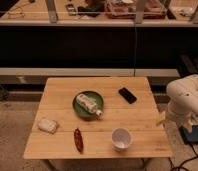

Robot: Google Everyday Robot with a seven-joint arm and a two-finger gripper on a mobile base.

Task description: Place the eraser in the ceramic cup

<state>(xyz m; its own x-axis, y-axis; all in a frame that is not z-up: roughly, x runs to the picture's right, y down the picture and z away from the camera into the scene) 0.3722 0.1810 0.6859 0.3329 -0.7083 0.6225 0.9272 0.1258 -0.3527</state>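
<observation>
Wooden worktop (62, 90): a light plank surface is seen from above and in front, carrying all the loose items.
Eraser (127, 95): the flat black block is laid on the worktop's far right part, turned at a slant, touching nothing else.
Ceramic cup (121, 138): the white cup is stood upright near the front edge, mouth up, well apart from the eraser, and nothing can be made out inside it.
Green plate (77, 108): it is placed near the middle, left of the eraser.
Pale bottle-like item (88, 104): it is laid on its side across the plate.
Whitish lumpy block (47, 124): it is set near the left edge.
Reddish-brown slender item (78, 140): it is laid left of the cup, near the front edge.
White arm (188, 97): it is held off the worktop's right side.
Hand (162, 118): it is probably the small pale tip just beside the right edge, over no item; the fingers are spread wide and nothing is gripped.
</observation>
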